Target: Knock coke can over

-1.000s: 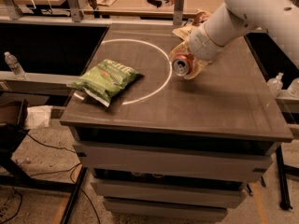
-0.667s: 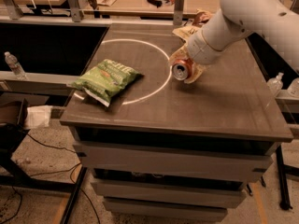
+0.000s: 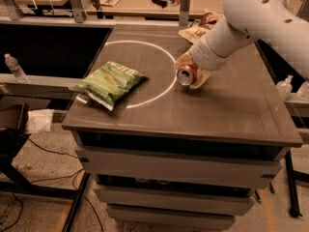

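Note:
The coke can (image 3: 185, 75) is a small red can with a silver top. It lies tipped on its side on the dark table (image 3: 227, 110), its top facing the camera, just right of the white circle line. My gripper (image 3: 194, 71) is at the can, at the end of the white arm (image 3: 241, 23) that comes in from the upper right. Its pale fingers (image 3: 202, 79) sit around and behind the can.
A green chip bag (image 3: 109, 82) lies on the table's left part. A brown-and-cream chip bag (image 3: 199, 32) lies at the far edge, partly behind the arm. Clear water bottles stand off the table at left (image 3: 14, 67) and right (image 3: 284, 87).
The arm and the gripper have shifted slightly, with the can staying tipped at the gripper in nearly the same spot. The chip bags have not moved.

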